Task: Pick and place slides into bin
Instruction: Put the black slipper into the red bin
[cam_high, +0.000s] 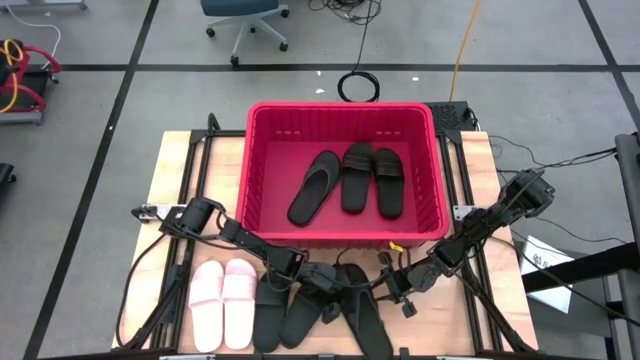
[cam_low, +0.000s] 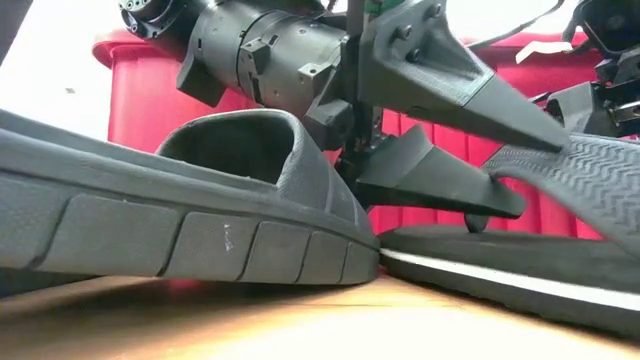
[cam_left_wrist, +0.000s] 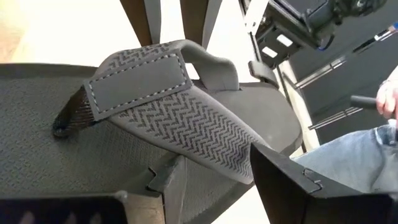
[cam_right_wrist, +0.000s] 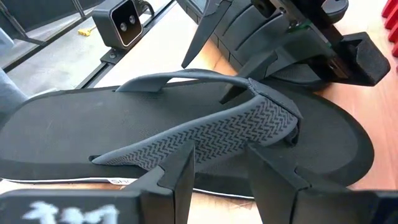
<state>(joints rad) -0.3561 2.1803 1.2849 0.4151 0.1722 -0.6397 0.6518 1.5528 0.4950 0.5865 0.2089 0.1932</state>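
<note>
**Both hands crowd one flip-flop in front of the bin**

The red bin (cam_high: 262, 180) already holds two black slides and a black flip-flop. In front of it, on the table (cam_high: 170, 180), a pale pink pair (cam_high: 222, 302) and several black slides wait. Nearest the bin's front wall lies the black flip-flop (cam_right_wrist: 186, 134). The left hand (cam_left_wrist: 208, 177) has its fingers apart around the patterned strap (cam_left_wrist: 168, 115). The right hand (cam_right_wrist: 217, 171) is spread over the same strap. If both clamp and lift, they may collide or tug the strap against each other.
</note>
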